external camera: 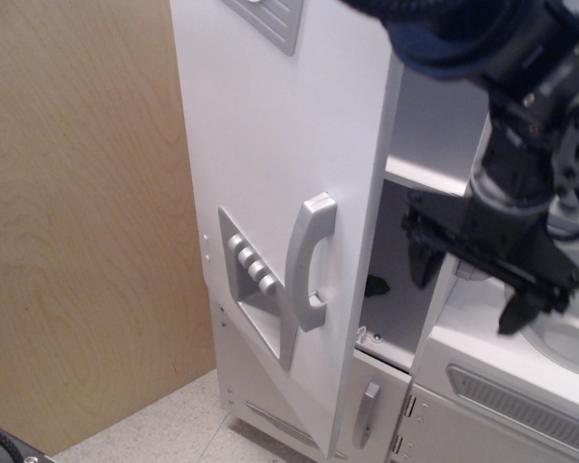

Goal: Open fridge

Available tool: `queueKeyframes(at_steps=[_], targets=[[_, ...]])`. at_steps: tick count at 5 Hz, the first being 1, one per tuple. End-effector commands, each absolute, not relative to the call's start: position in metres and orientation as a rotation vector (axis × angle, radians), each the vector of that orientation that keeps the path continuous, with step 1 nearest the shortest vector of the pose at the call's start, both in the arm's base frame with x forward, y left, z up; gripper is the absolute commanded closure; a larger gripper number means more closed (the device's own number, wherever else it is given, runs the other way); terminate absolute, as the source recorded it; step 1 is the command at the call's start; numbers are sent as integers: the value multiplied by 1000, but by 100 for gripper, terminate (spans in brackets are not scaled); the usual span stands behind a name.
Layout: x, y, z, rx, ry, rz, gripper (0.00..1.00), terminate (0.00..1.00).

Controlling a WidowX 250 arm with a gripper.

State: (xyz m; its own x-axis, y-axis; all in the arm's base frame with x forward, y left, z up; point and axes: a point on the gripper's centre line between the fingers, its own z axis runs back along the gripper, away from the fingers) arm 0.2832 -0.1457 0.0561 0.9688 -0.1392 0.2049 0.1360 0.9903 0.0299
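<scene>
The fridge (270, 145) is a tall white-grey toy unit. Its big upper door stands swung open toward me, showing its curved silver handle (309, 260) and the recessed button panel (251, 270). Behind the door's edge I see the dark inside and a white shelf (429, 176). A small dark green thing (375, 285) lies inside. My black gripper (471, 285) hangs to the right of the door, in front of the fridge opening and the counter. Its fingers (423, 258) are spread apart and hold nothing. It does not touch the door.
A wooden wall panel (77, 212) stands to the left. The smaller lower door with a short silver handle (368, 413) is shut. The white counter unit (502, 386) with a silver sink (569, 338) is at the right. Speckled floor (164, 434) lies below.
</scene>
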Motion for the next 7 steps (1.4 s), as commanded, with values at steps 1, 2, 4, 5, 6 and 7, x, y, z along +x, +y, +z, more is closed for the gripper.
queueKeyframes(at_steps=[1, 2, 4, 5, 6, 7], targets=[[286, -120, 76, 51, -233, -81, 0, 0], [267, -112, 77, 47, -230, -87, 0, 0], [224, -82, 80, 51, -208, -99, 0, 0], [200, -54, 84, 50, -212, -103, 0, 0], [186, -20, 85, 48, -227, -90, 0, 0], [180, 15, 84, 63, -257, -67, 0, 0]])
